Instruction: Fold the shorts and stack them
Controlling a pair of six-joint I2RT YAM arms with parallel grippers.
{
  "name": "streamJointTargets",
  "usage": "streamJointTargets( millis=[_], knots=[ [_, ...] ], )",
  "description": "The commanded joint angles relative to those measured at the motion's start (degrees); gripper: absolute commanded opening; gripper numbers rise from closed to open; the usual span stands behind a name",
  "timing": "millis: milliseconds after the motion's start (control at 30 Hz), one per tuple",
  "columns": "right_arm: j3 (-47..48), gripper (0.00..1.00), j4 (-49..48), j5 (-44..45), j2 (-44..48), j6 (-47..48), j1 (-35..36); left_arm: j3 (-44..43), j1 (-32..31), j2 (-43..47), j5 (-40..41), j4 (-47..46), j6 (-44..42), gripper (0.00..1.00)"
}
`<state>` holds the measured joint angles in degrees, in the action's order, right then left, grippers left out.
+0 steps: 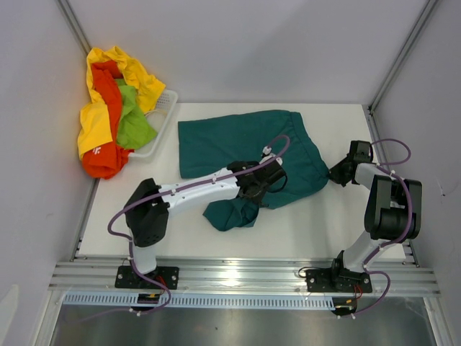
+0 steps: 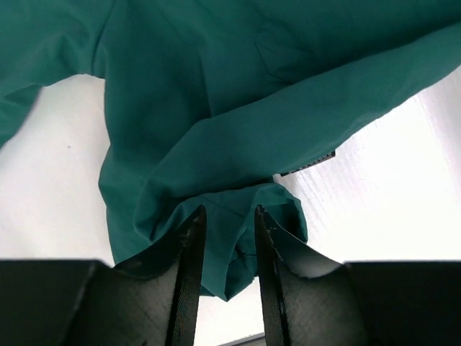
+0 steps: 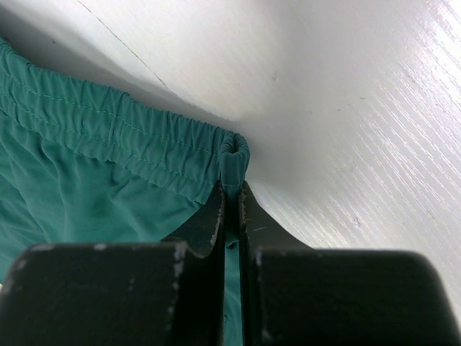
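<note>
White table (image 1: 317, 223) carries your dark teal shorts (image 1: 238, 140) mid-surface, right gripper (image 3: 230, 198) clamped on the waistband corner (image 3: 234, 148) to anchor it, left gripper (image 2: 229, 216) straddling the bunched leg hem (image 2: 284, 209) for a fold, though you can't tell if it's pinched.

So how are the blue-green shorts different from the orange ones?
The teal shorts lie spread on the table; the orange shorts hang crumpled over the edge of the basket. Only the right fingers pinch the teal shorts; no fingers touch the orange shorts. Both are soft cloth.
</note>
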<state>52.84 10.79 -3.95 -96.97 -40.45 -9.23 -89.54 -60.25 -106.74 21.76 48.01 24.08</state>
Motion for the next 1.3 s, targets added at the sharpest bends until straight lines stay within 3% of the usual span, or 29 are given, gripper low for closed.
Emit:
streamJointTargets(
  millis=[0,133,267,367,400,467,633,833,1000,1267],
  knots=[
    [1.4,0.0,-0.9,-0.2,0.1,0.4,-0.3,1.1,0.1,0.0,-2.8,-1.4,-2.6,0.36],
    [1.4,0.0,-1.0,0.0,-0.1,0.3,-0.3,3.1,0.1,1.3,-4.1,-2.4,-3.2,0.42],
    [1.3,0.0,-1.0,0.0,-0.2,0.1,-0.3,3.8,0.2,1.3,-4.2,-2.3,-3.7,0.4],
    [1.2,0.0,-1.0,0.3,-0.3,0.2,-0.3,3.8,1.3,0.4,-4.2,-2.0,-4.0,0.27],
    [1.3,0.0,-1.0,0.3,-0.2,0.2,-0.4,3.8,1.4,0.2,-4.2,-1.9,-4.3,0.15],
    [1.4,0.0,-0.9,0.2,-0.2,0.2,-0.5,3.4,1.4,0.0,-3.7,-1.6,-5.3,0.0],
    [2.3,0.0,-0.4,0.3,-0.2,0.2,-0.7,4.5,0.7,3.3,-3.9,-3.0,-9.2,0.0],
    [3.9,0.0,0.2,0.1,-1.3,0.1,-1.0,9.7,-0.9,13.2,-16.8,-5.3,-15.4,0.0],
    [5.5,0.0,1.3,0.9,-2.3,0.4,-1.3,13.5,-8.2,18.3,-24.4,-5.1,-18.8,0.0],
    [6.3,0.0,1.0,0.4,-3.9,0.9,-2.4,22.7,-18.8,24.5,-29.8,-3.6,-19.8,0.0]
  ],
)
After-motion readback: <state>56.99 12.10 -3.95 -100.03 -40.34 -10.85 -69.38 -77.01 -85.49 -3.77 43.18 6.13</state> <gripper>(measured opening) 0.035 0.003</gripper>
